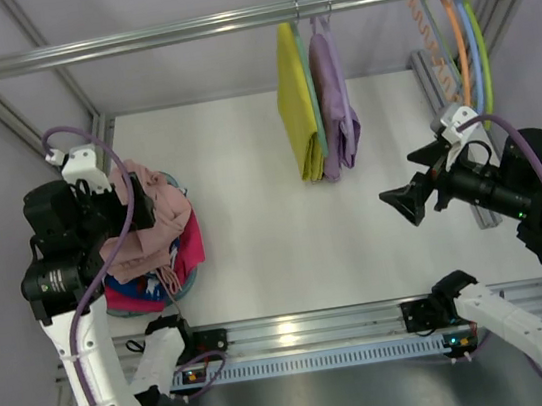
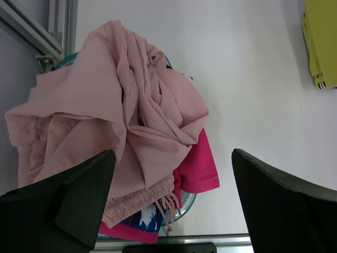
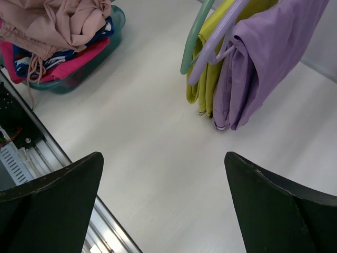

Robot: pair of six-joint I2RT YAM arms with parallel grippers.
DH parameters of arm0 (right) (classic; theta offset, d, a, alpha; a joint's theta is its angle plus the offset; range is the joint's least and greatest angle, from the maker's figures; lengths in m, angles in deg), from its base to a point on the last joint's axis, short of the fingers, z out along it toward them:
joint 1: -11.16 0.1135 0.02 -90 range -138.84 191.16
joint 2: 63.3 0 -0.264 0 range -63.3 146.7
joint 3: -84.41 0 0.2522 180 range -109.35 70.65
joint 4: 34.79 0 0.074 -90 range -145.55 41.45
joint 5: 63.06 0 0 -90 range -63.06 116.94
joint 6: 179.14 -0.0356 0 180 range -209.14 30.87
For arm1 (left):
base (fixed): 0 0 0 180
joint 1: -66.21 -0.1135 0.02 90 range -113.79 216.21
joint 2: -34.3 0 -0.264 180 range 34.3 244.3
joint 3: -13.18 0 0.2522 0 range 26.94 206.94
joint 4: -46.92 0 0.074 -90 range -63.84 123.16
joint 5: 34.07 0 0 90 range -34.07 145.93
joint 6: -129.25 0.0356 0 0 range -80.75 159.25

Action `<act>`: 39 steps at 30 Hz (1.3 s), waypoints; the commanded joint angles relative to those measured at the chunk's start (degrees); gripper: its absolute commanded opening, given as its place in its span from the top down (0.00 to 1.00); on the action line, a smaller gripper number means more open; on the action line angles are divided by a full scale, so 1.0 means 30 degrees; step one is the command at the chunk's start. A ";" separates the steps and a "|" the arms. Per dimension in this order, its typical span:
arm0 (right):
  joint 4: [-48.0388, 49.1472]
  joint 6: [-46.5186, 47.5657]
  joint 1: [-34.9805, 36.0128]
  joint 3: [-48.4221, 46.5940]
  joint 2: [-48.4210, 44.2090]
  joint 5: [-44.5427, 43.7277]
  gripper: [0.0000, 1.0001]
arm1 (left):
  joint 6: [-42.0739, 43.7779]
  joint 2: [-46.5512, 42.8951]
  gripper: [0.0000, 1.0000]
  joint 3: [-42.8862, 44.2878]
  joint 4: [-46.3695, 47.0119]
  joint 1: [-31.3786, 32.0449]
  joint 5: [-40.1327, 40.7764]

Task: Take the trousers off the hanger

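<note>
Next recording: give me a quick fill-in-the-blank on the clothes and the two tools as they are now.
1. Seen from above, the trousers hanging just left of the purple trousers are ____.
2. The garment on top of the basket that the left tool points at is ____.
3. The right tool faces the hanging clothes, holds nothing, and its jaws are ____.
Missing words: yellow; pink; open.
</note>
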 commanded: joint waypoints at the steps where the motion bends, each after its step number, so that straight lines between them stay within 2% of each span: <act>1: 0.0517 -0.0608 -0.0355 -0.0668 0.0448 0.0142 0.01 | -0.0353 0.0462 0.02 0.1049 0.1684 0.0026 0.0607; 5: 0.0809 -0.1281 -0.0414 -0.1136 0.1121 0.0112 0.00 | 0.0233 0.1426 0.03 0.1518 0.3271 0.0026 -0.0910; 6: 0.0869 -0.1400 -0.0443 -0.1225 0.1239 0.0141 0.01 | 0.0117 0.1633 0.03 0.1577 0.4348 0.0026 -0.1988; 8: 0.0957 -0.1547 -0.0501 -0.1517 0.1678 0.0228 0.01 | -0.0962 0.2217 0.04 0.1549 0.5815 0.0026 -0.3252; 9: 0.0986 -0.1548 -0.0501 -0.1664 0.1824 0.0316 0.01 | -0.1403 0.2366 0.04 0.1607 0.7129 0.0026 -0.5115; 12: 0.1044 -0.1548 -0.0560 -0.2046 0.2264 0.0201 0.01 | -0.4154 0.3069 0.04 0.1403 1.0062 0.0026 -0.7907; 13: 0.1016 -0.1548 -0.0676 -0.2133 0.2468 0.0142 0.01 | -0.5930 0.3244 0.04 0.1257 1.2566 0.0055 -0.9193; 14: 0.0987 -0.2128 -0.0735 -0.2163 0.2557 -0.0004 0.01 | -0.6789 0.3623 0.04 0.1053 1.3577 0.0316 -0.9351; 15: 0.0870 -0.2104 -0.0794 -0.2222 0.2674 -0.0092 0.01 | -0.7320 0.3888 0.04 0.1080 1.4428 0.0638 -0.9294; 16: 0.0811 -0.2104 -0.0881 -0.2367 0.2850 -0.0122 0.01 | -0.7586 0.4210 0.04 0.1196 1.5191 0.1250 -0.8134; 20: 0.0664 -0.2280 -0.1116 -0.2807 0.3290 -0.0385 0.00 | -0.7470 0.5703 0.04 0.1636 1.6952 0.6630 -0.5723; 22: 0.0664 -0.2338 -0.1263 -0.3012 0.3465 -0.0590 0.01 | -0.8814 0.6145 0.04 0.1345 1.8034 0.8104 -0.5252; 23: 0.0635 -0.2368 -0.1321 -0.3042 0.3525 -0.0707 0.01 | -0.9313 0.6466 0.04 0.0734 1.9636 0.9069 -0.5686; 26: 0.0431 -0.2456 -0.1497 -0.3306 0.3730 -0.0942 0.01 | -1.1130 0.7430 0.04 0.0143 2.2073 1.0681 -0.5661; 30: 0.0313 -0.2426 -0.1644 -0.3277 0.3614 -0.1148 0.01 | -1.3062 0.9102 0.05 0.0201 2.3426 1.2474 -0.5777; 35: 0.0313 -0.2426 -0.1732 -0.3160 0.3525 -0.1294 0.01 | -1.4033 1.1064 0.06 0.0787 2.4133 1.4230 -0.5779; 39: 0.0400 -0.2397 -0.1732 -0.2984 0.3350 -0.1353 0.01 | -1.5173 1.1887 0.07 0.0816 2.4251 1.4790 -0.4930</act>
